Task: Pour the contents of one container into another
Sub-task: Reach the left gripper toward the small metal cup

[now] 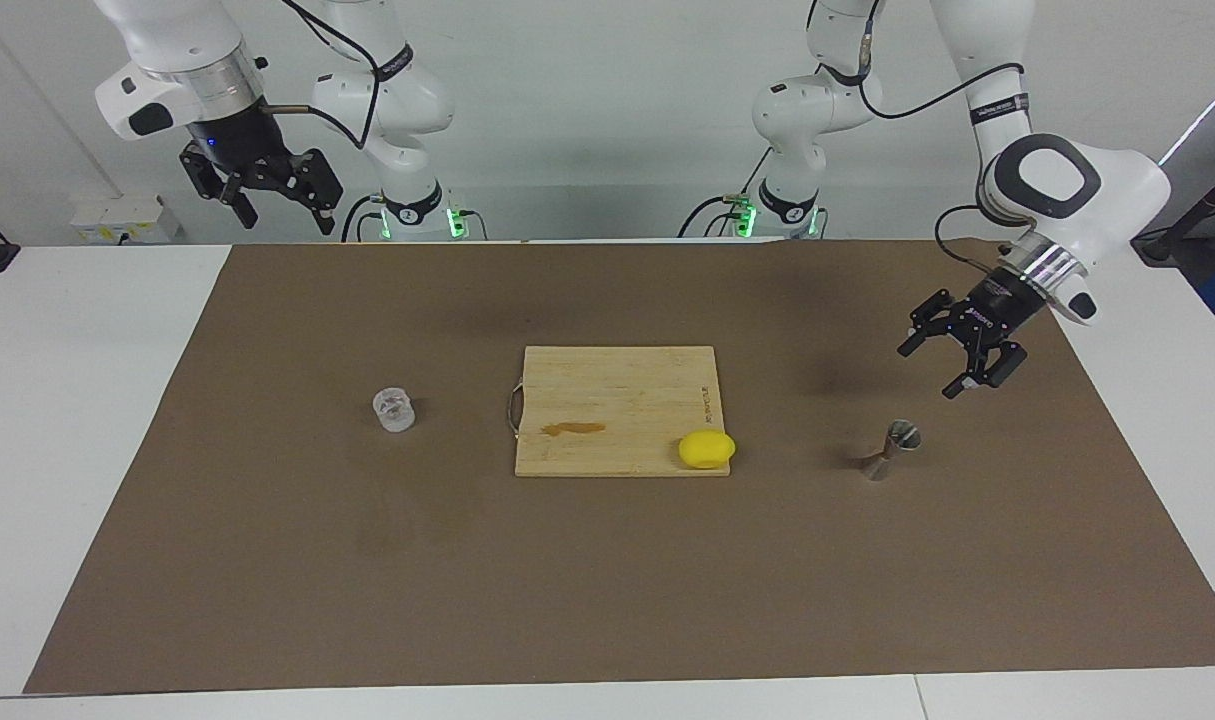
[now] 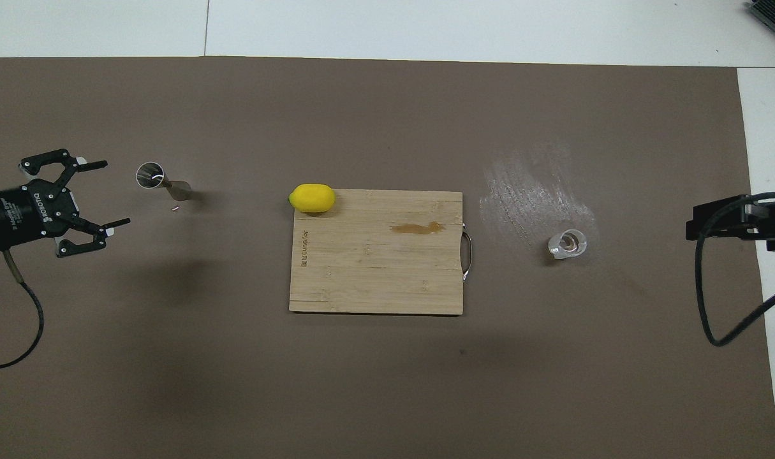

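Observation:
The clear glass tumbler point(image 1: 395, 408) stands on the brown mat toward the right arm's end, also seen in the overhead view point(image 2: 568, 243). The steel jigger point(image 1: 892, 450) stands on the mat toward the left arm's end, also seen in the overhead view point(image 2: 161, 182). My left gripper point(image 1: 957, 355) is open and empty, raised over the mat just beside the jigger and not touching it; the overhead view shows it too point(image 2: 114, 193). My right gripper point(image 1: 287, 220) is open and empty, waiting high over the right arm's end of the mat, well away from the tumbler.
A wooden cutting board point(image 1: 617, 400) with a metal handle and a brown stain lies mid-mat between the two containers. A yellow lemon point(image 1: 707, 448) sits at the board's corner toward the jigger. The mat shows a shiny smear point(image 2: 534, 185) near the tumbler.

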